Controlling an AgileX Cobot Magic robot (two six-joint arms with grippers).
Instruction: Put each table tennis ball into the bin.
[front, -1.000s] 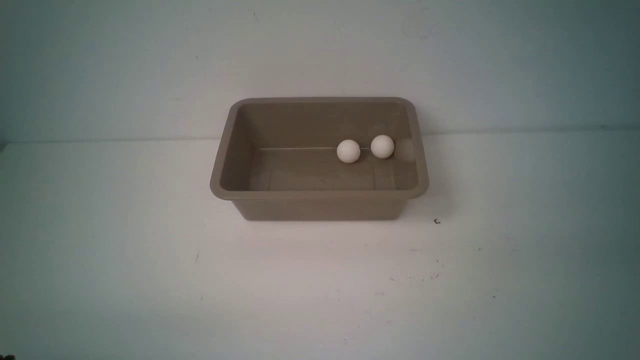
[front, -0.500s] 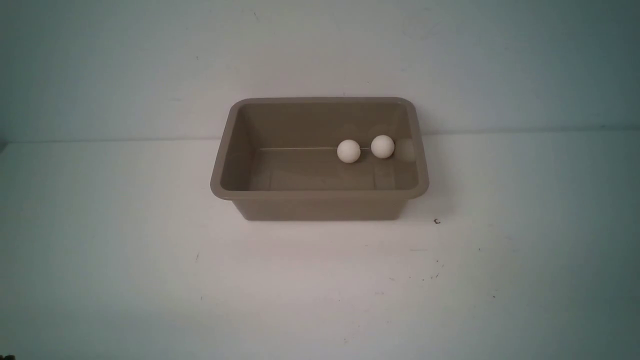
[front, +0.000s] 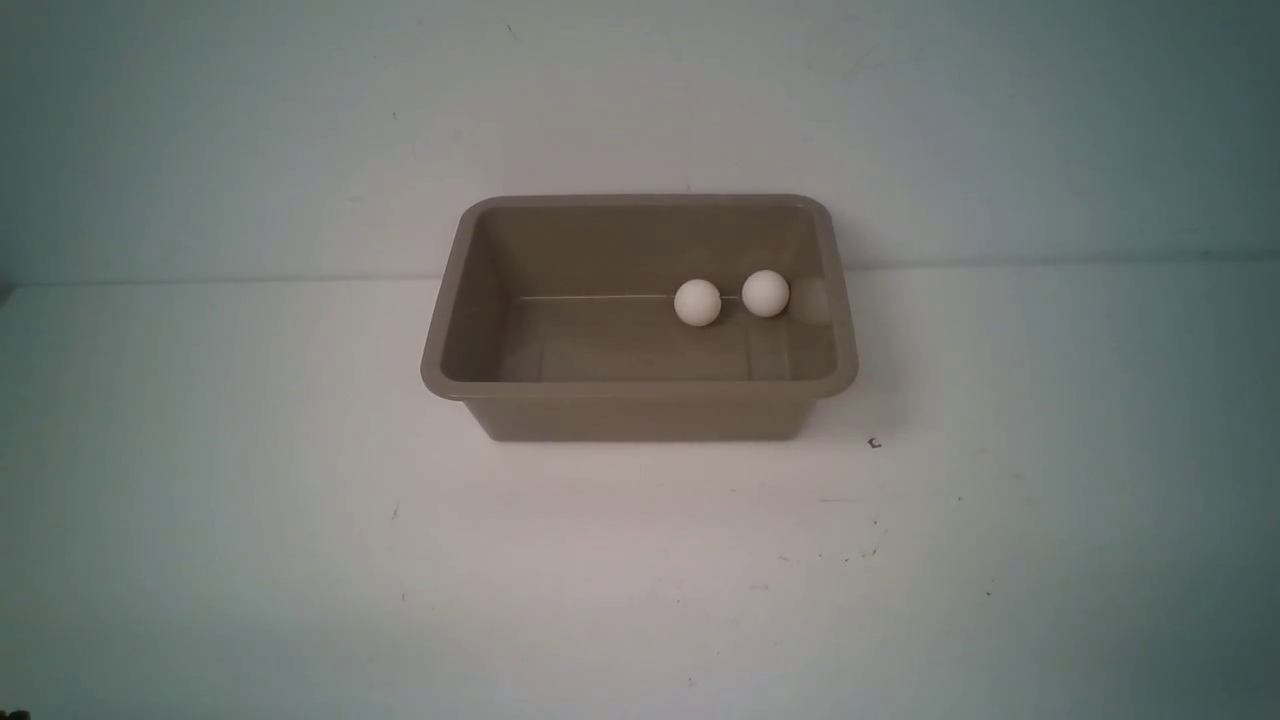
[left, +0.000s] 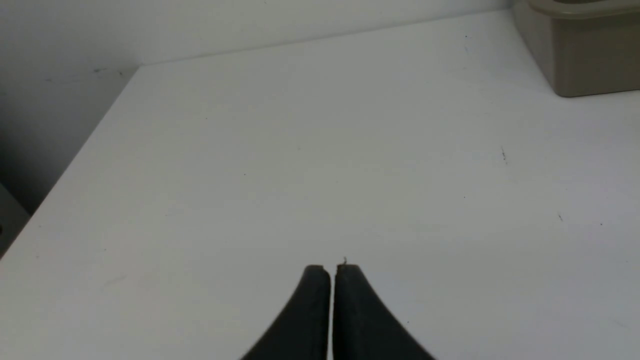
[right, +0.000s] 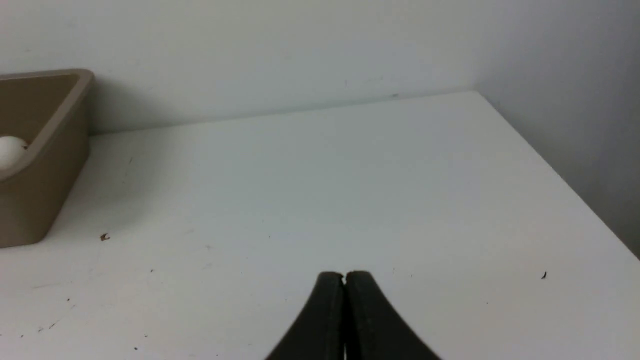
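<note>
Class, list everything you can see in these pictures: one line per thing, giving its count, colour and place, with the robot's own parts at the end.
table tennis balls: two, off-white, inside the bin toward its right end, side by side with a small gap; left one, right one.
bin: one, brown-grey, standing on the table at the centre of the front view, near the back wall.
table: one, white, under everything, with a few small dark specks.
wall: one, pale grey-white, behind the table.
left gripper: one, black, shut and empty, above bare table away from the bin.
right gripper: one, black, shut and empty, above bare table away from the bin.
</note>
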